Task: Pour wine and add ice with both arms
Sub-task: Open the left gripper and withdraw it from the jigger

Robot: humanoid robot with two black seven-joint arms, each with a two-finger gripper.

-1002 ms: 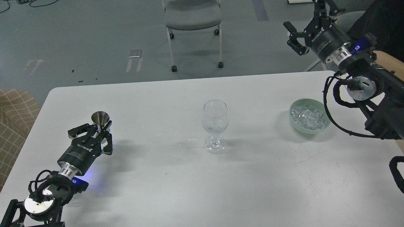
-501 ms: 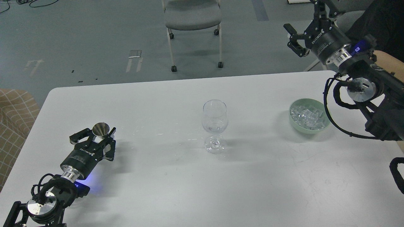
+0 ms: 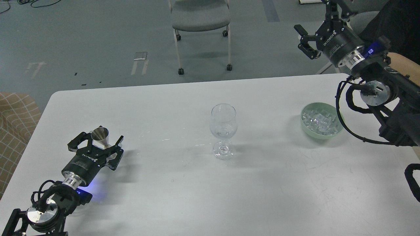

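Fingers (image 3: 73,142) of my left gripper (image 3: 95,144) spread around a small steel cone-shaped cup (image 3: 100,137) on the white tabletop (image 3: 164,190), not clamping it. Mid-table stands an empty clear wine glass (image 3: 223,130). Clear ice cubes (image 3: 321,122) fill a pale green bowl (image 3: 321,135). My right gripper (image 3: 316,36) hangs open, empty, beyond the table.

Even, fairly bright overhead light falls across the white desk (image 3: 183,196), leaving soft, diffuse shadows beside the wine glass (image 3: 223,131) and the green bowl (image 3: 321,121). A blue glow spills onto the desk under the left arm (image 3: 59,186). Focus is sharp throughout, with slight graininess.
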